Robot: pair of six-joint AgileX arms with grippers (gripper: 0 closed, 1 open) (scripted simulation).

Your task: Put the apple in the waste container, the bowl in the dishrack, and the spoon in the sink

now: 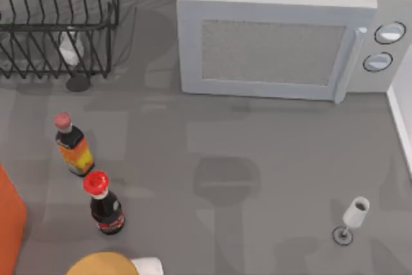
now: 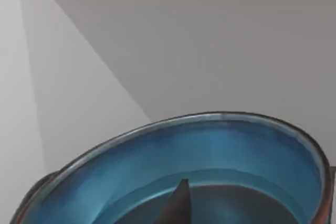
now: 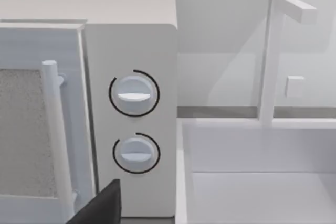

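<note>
At far left of the top view, the dishrack (image 1: 58, 24) stands at the table's back corner, with a pale glass (image 1: 69, 49) among its bars. An orange block (image 1: 9, 217) sits at the left edge. Two dark bottles (image 1: 74, 146) (image 1: 104, 204) stand just beside each other, the nearer one red-capped.

In the left wrist view the bowl (image 2: 220, 145) lies right against the left gripper (image 2: 178, 205), a dark tip inside the rim; grip state cannot be told.

At centre-right is the microwave (image 1: 277, 46), door slightly ajar. A wine glass (image 1: 354, 214) stands well apart at front right. The sink (image 3: 262, 192) adjoins the microwave. The right gripper (image 3: 102, 205) faces the dials; state cannot be told.
</note>
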